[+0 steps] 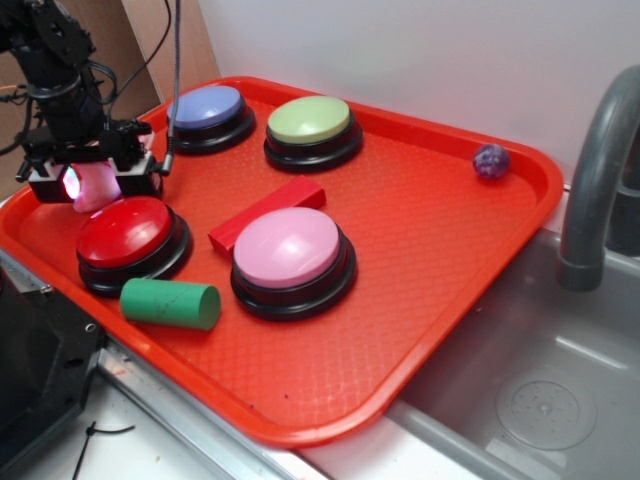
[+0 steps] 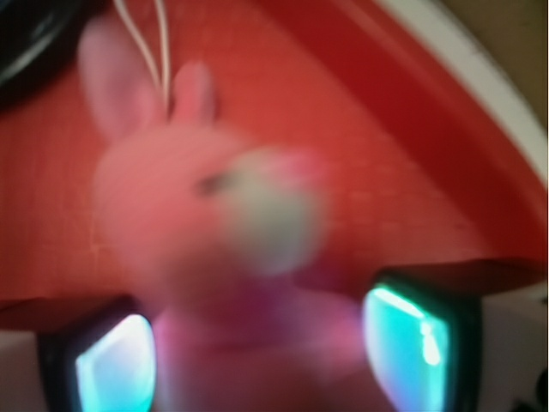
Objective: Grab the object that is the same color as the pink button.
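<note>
Gripper (image 1: 92,185) at tray's far-left edge, just behind red button (image 1: 132,238), clamped on pink plush toy (image 1: 95,187). Wrist view: toy (image 2: 206,249) fills frame between both finger pads (image 2: 111,365), lower body pinched, pads glowing cyan. Blurred, so exact contact points hard to read.

Toy orientation: long axis runs lengthwise out from the jaws, ears at far end away from camera, snout facing camera. White loop string (image 2: 141,43) leaves head top toward frame's upper edge. Can't tell if toy is lifted or resting on tray.

Red tray (image 1: 450,270) holds everything:
- pink button (image 1: 290,255) near centre, front
- red button left of it, near tray's left rim
- blue-purple button (image 1: 208,115) at back left
- green button (image 1: 312,128) at back centre
- red block (image 1: 266,225) lying flat between pink and red buttons, touching or nearly touching pink button's base, long axis diagonal
- green cylinder (image 1: 170,303) on its side, front of red button
- small purple ball (image 1: 490,160) alone at back right corner

Sink (image 1: 540,390) and grey faucet (image 1: 595,190) right of tray.
</note>
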